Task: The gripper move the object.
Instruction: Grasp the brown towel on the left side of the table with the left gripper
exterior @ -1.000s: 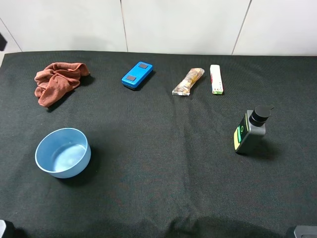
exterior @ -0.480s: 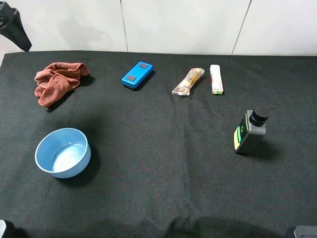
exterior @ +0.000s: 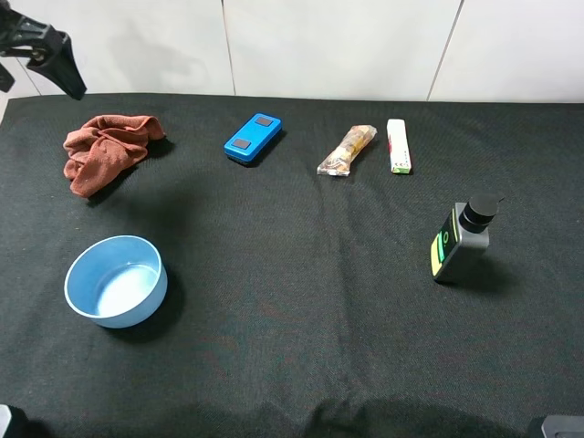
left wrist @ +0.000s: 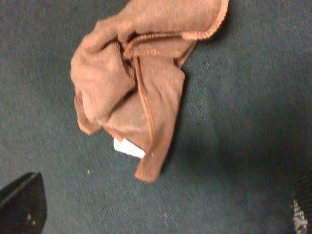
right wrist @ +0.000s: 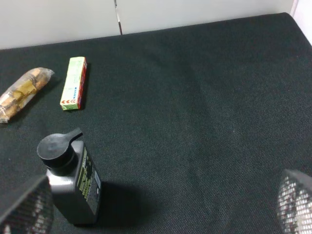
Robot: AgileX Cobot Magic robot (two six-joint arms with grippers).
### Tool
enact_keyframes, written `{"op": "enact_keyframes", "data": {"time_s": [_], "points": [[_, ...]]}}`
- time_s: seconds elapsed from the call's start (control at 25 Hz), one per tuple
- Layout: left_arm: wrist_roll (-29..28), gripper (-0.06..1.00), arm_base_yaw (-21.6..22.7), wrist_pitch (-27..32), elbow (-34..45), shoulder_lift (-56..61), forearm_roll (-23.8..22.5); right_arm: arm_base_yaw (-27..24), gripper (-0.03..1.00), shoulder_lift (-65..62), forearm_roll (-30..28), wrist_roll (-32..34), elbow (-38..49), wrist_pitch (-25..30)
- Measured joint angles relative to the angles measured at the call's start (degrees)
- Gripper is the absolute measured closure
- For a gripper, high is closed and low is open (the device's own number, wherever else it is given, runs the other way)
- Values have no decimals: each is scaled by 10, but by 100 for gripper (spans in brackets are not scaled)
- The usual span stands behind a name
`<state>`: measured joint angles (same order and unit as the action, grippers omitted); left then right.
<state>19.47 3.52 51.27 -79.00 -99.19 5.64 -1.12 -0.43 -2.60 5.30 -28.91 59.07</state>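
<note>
The left gripper (left wrist: 165, 201) hangs over the far left corner of the black counter (exterior: 292, 310). Its fingers (left wrist: 22, 207) are spread wide and empty, clear of the crumpled rust-brown cloth (exterior: 105, 151) below them. We find the cloth lying in a loose heap near the counter's back edge. A small white tag (left wrist: 129, 146) peeks out from under one fold in the left wrist view.

The light blue bowl (exterior: 116, 280) sits nearer the front on the same side, well apart from the cloth. Along the back row we see a blue case (exterior: 253, 138), a wrapped snack (exterior: 347, 151) and a slim green-and-white box (exterior: 399, 146), the last two just beside each other. A grey pump bottle (exterior: 461, 239) with a black cap stands upright on the right.

The right gripper (right wrist: 161, 204) is held back above the bottle, its fingers (right wrist: 295, 202) parted and holding nothing.
</note>
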Motion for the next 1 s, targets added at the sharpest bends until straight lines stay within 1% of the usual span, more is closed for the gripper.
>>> {"op": "enact_keyframes", "data": {"time_s": [0.2, 0.52, 1.0], "points": [[23, -5, -14, -33, -1, -30, -19, 0, 27, 0, 0, 0, 0, 0], [43, -5, -17, -56, -4, -85, -20, 0, 27, 0, 0, 0, 0, 0], [51, -5, -17, -104, -5, -144, -20, 0, 27, 0, 0, 0, 0, 0]]}}
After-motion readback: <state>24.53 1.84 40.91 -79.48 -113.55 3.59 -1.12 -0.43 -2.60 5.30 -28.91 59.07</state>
